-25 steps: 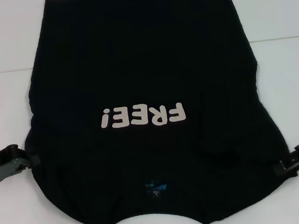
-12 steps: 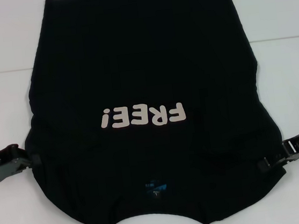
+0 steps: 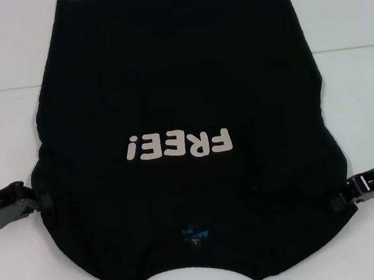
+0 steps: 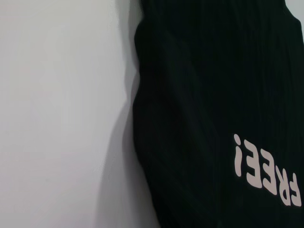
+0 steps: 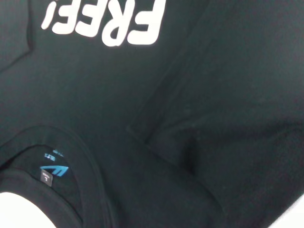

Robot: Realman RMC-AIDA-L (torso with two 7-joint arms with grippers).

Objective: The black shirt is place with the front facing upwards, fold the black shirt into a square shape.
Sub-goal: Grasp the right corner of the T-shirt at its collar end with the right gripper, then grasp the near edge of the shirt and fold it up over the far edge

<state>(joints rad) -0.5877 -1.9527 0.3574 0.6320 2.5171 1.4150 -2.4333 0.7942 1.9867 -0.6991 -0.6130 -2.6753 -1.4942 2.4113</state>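
From my seat, the left gripper sat at the left edge of the black shirt, down by the sleeve; I could not tell how its fingers stood. The shirt lay flat, front up, on the white table, collar nearest me. The right gripper touched the right edge; its fingers I could not read either.

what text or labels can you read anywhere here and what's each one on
"FREE!" in pale letters on the chest of the black shirt, upside down in the head view.
Blue neck label inside the collar: a blue mark and tiny print, too small to read.
White tag on the right gripper: unreadable.
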